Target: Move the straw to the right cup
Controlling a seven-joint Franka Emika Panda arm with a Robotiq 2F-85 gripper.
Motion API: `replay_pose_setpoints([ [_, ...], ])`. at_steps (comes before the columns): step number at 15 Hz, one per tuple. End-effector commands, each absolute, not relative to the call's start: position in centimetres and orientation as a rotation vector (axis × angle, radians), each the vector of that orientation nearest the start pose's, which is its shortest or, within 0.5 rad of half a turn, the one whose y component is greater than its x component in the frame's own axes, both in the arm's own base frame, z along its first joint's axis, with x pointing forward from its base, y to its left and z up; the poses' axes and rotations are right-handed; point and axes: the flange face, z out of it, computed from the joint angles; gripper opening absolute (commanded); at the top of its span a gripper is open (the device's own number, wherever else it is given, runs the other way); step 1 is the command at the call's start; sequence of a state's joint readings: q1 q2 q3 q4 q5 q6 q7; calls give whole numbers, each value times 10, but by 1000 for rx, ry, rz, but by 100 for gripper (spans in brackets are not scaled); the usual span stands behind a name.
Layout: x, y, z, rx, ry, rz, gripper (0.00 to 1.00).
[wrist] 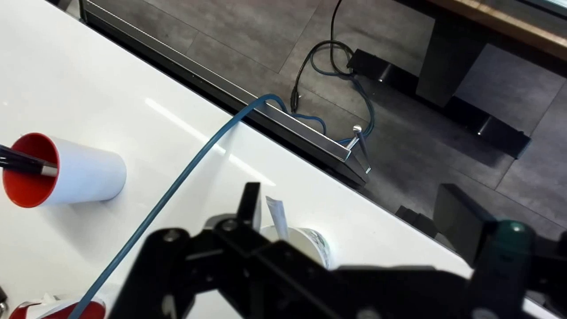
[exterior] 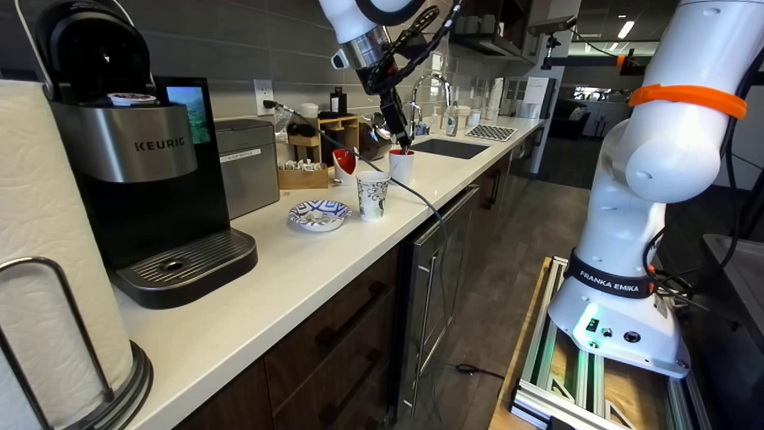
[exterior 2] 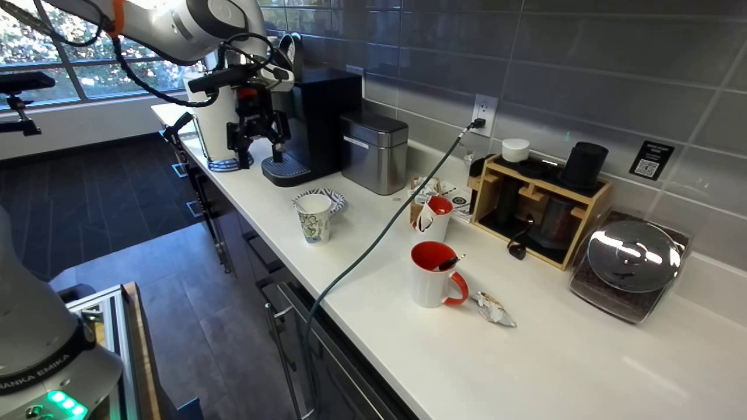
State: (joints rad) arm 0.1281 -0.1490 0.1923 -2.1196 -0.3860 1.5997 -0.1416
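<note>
A pale thin strip (wrist: pixel 277 215), probably the straw, stands tilted in the patterned paper cup (wrist: pixel 320 243). The paper cup also shows in both exterior views (exterior: pixel 372 196) (exterior 2: pixel 315 220). A white mug with a red inside (wrist: pixel 91 170) holds a dark pen-like stick (wrist: pixel 24 163); this mug is also in both exterior views (exterior: pixel 401 167) (exterior 2: pixel 427 286). My gripper (wrist: pixel 354 208) is open and empty. In the wrist view the strip appears just inside its left finger, and the gripper hides part of the paper cup. The gripper is above the counter in both exterior views (exterior: pixel 404 148) (exterior 2: pixel 259 156).
A blue-green cable (exterior 2: pixel 373 245) crosses the counter between paper cup and mug. A patterned bowl (exterior: pixel 319 224) sits beside the paper cup. Another red-lined cup (exterior 2: pixel 435 224) stands near the wall. A crumpled wrapper (exterior 2: pixel 493 309) lies by the mug. A coffee machine (exterior: pixel 161 143) stands farther along.
</note>
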Motion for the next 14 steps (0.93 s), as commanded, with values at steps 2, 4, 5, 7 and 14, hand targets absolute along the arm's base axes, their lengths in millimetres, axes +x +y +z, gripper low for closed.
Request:
replay_pose_setpoints([
  [2,506,110,416,-3335,-994,773,100],
  [4,521,100,404,-3323,-957,863,99],
  [5,529,94,399,-3324,-928,896,98],
  [7,541,80,390,-3297,-872,998,98],
  [14,563,57,364,-3152,-857,1240,70],
])
